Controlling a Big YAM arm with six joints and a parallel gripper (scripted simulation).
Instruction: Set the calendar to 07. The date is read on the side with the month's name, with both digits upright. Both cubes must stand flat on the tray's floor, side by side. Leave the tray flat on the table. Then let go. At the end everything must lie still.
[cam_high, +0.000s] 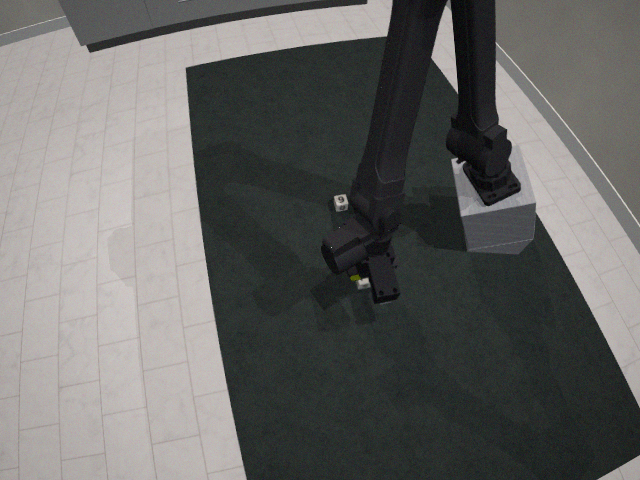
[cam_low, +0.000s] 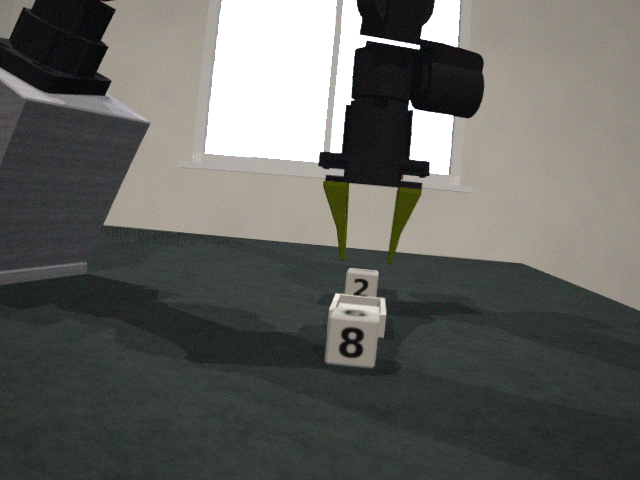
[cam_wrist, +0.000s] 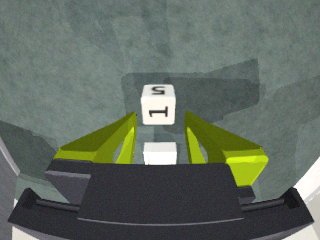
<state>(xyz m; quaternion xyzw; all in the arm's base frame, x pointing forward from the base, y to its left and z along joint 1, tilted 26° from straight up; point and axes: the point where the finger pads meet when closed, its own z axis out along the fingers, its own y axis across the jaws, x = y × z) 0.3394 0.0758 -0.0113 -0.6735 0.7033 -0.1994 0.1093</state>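
Observation:
A white cube (cam_low: 361, 282) with a 2 on its near side stands on the dark mat. In the wrist view this cube (cam_wrist: 158, 104) shows a 1 and a 5. My gripper (cam_low: 364, 258) hangs straight above it, its green fingers open and empty, the tips just above the cube's top and one to each side. In the wrist view the gripper (cam_wrist: 160, 119) frames the cube. A second white cube (cam_low: 351, 341) shows an 8 on its side and stands apart; from above, it (cam_high: 340, 201) shows a 9 on top. I cannot make out a tray.
The arm's base sits on a grey block (cam_high: 496, 217) at the right of the mat. The dark mat (cam_high: 392, 335) lies on a pale tiled floor. A grey cabinet (cam_high: 206, 15) stands far back.

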